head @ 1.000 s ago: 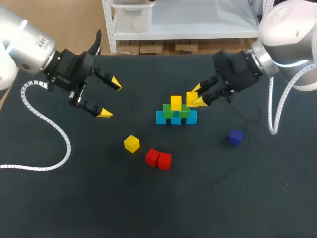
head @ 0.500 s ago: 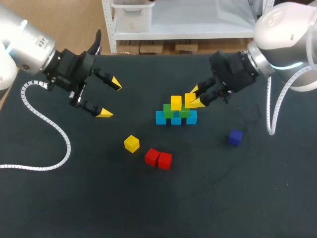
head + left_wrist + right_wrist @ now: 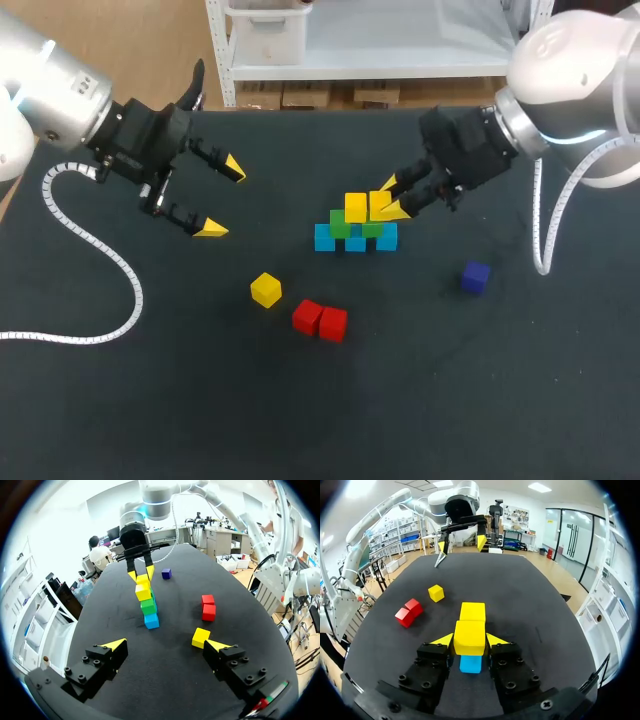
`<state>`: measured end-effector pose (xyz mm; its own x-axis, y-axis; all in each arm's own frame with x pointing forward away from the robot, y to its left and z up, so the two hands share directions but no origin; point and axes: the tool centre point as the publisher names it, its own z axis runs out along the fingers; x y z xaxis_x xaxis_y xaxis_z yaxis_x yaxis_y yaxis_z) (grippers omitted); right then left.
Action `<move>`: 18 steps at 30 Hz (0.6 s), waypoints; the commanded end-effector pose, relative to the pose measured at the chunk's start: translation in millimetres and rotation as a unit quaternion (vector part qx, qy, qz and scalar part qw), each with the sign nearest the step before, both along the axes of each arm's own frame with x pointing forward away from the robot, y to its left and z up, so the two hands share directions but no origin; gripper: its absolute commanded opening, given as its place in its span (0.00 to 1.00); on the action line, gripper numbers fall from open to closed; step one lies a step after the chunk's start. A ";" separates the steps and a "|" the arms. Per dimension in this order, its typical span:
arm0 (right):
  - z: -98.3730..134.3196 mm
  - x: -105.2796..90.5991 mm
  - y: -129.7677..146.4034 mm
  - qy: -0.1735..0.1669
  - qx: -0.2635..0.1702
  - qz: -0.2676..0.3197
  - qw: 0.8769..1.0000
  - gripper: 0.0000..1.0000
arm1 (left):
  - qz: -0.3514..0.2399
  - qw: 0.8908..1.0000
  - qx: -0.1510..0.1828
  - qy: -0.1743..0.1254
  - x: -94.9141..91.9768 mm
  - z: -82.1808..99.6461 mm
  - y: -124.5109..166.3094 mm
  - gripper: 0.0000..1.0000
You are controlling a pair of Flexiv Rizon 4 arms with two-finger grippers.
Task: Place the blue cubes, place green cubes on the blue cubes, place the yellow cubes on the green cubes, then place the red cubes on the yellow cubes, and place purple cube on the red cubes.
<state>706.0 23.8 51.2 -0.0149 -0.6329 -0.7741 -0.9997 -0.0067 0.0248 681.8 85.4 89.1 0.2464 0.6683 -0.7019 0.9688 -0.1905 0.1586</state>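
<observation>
pinching yellow cube point(image 3: 469, 635), r gripper point(image 3: 470, 642), over stack point(image 3: 354, 241)

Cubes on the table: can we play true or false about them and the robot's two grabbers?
1. The right gripper is shut on a yellow cube. True.
2. The two red cubes sit on top of the stack. False: they lie side by side on the table, apart from the stack.
3. The left gripper is open and holds nothing. True.
4. The purple cube is the top of the stack. False: it sits alone on the table, off to the stack's side.
5. Three blue cubes make the stack's bottom row. True.
</observation>
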 end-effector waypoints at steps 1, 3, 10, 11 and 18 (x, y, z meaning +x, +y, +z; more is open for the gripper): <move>-1.2 1.0 0.7 0.000 0.000 0.000 1.000 0.00 | -0.001 1.000 -0.001 -0.001 0.3 -0.9 0.6 1.00; -2.0 1.4 0.9 0.000 0.001 0.000 1.000 0.00 | -0.001 1.000 -0.001 -0.001 0.3 -0.9 0.6 1.00; -3.1 3.1 2.7 0.000 0.002 0.001 1.000 0.00 | -0.001 1.000 -0.001 -0.001 0.3 -0.9 0.6 1.00; -3.1 3.1 2.7 0.000 0.002 0.001 1.000 0.00 | -0.001 1.000 -0.001 -0.001 0.3 -0.9 0.6 1.00; -3.6 4.1 2.9 0.000 0.002 0.002 1.000 0.00 | -0.001 1.000 -0.001 -0.001 0.3 -0.9 0.6 1.00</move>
<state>708.8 26.3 48.0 -0.0132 -0.6291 -0.7772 -0.9997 -0.0088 0.0241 681.8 85.4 89.1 0.2464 0.6683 -0.7019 0.9688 -0.1905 0.1586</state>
